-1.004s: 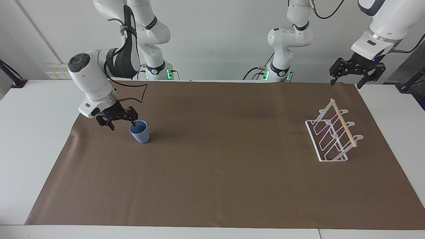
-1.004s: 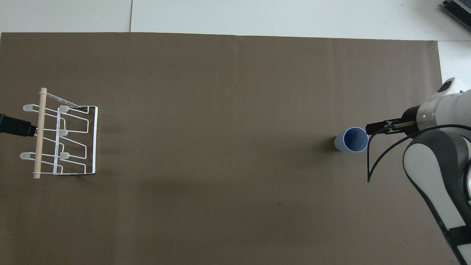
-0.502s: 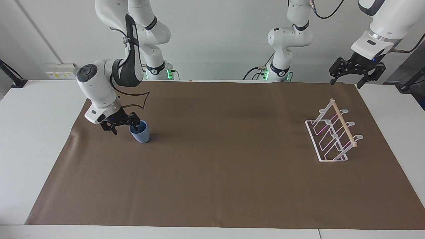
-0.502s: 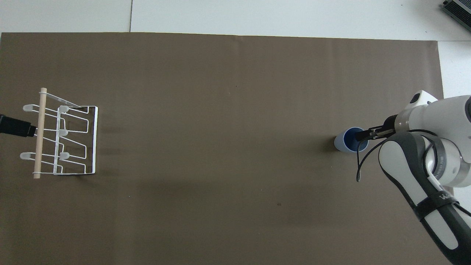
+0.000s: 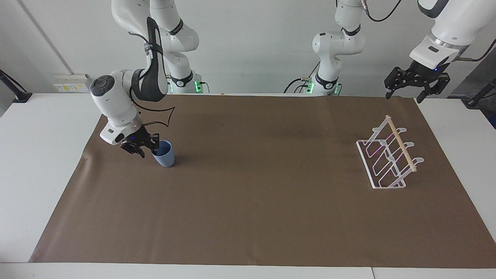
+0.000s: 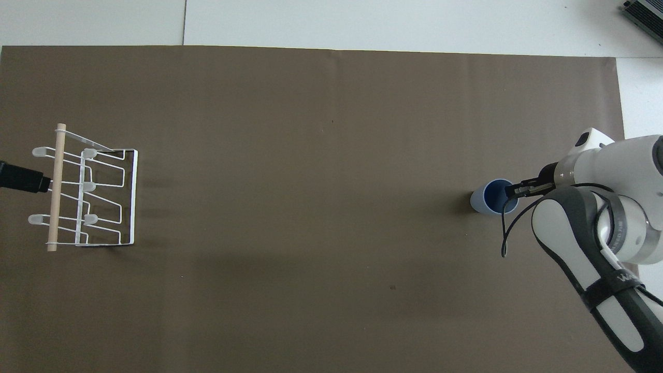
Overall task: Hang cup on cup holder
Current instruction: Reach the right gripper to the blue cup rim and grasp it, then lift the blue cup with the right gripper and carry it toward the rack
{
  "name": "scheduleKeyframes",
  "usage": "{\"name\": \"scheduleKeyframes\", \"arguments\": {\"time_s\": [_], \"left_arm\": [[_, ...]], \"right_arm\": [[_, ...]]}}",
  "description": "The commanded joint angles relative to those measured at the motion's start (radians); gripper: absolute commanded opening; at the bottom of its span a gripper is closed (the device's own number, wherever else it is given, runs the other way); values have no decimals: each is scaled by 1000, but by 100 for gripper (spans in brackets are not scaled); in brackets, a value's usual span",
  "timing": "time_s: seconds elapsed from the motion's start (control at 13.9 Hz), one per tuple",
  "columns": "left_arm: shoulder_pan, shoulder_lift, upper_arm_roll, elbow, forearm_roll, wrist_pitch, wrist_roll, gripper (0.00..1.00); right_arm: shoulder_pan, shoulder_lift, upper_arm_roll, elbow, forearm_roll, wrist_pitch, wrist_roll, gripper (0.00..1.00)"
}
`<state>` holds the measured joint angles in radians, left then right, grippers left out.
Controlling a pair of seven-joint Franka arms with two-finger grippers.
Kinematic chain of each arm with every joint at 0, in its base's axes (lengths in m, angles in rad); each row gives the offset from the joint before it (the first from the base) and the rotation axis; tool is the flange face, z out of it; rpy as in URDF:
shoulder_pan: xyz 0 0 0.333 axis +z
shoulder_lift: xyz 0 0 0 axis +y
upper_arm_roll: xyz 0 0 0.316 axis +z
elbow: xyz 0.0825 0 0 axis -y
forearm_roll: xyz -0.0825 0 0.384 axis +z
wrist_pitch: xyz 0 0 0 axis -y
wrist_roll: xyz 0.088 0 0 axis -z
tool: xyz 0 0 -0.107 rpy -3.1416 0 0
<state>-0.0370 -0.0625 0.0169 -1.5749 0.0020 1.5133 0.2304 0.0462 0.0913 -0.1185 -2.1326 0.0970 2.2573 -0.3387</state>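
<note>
The light-blue cup stands upright on the brown mat toward the right arm's end of the table; it also shows in the overhead view. My right gripper is at the cup's rim, one finger inside and one outside, closing on the wall; it also shows in the overhead view. The white wire cup holder with its wooden dowel stands toward the left arm's end, and also shows in the overhead view. My left gripper waits open in the air near the cup holder.
The brown mat covers most of the white table. Nothing else lies on it. The left gripper's black tip shows at the overhead view's edge beside the dowel.
My right gripper has moved in on the cup and its fingers have narrowed from wide open to about half open, still closing. The cup and the left arm have not moved.
</note>
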Motion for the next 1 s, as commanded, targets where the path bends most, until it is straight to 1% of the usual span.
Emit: {"name": "scheduleKeyframes", "arguments": {"time_s": [0.0,0.22,0.36,0.5,0.72,0.79,0.86,0.93], "left_arm": [[-14,-25,9,-31,-5,22,10,100],[-14,-25,9,-31,-5,24,12,100],[-15,-25,9,-31,-5,24,12,100],[-15,-25,9,-33,-5,27,15,100],[-15,-25,9,-33,-5,25,17,100],[-15,-25,9,-33,-5,25,17,100],[-15,-25,9,-33,-5,25,17,100],[-15,-25,9,-33,-5,25,18,100]], "right_arm": [[-2,-22,2,-27,27,16,-10,0],[-2,-21,5,-15,27,1,-9,0],[-2,-22,10,22,27,-33,-11,0],[-2,-28,11,100,32,-138,-16,0],[-2,-36,17,222,125,-290,-23,0],[-2,-33,19,265,135,-336,-23,0],[0,-30,23,304,162,-367,-20,0],[0,-31,25,327,224,-389,-20,0]]}}
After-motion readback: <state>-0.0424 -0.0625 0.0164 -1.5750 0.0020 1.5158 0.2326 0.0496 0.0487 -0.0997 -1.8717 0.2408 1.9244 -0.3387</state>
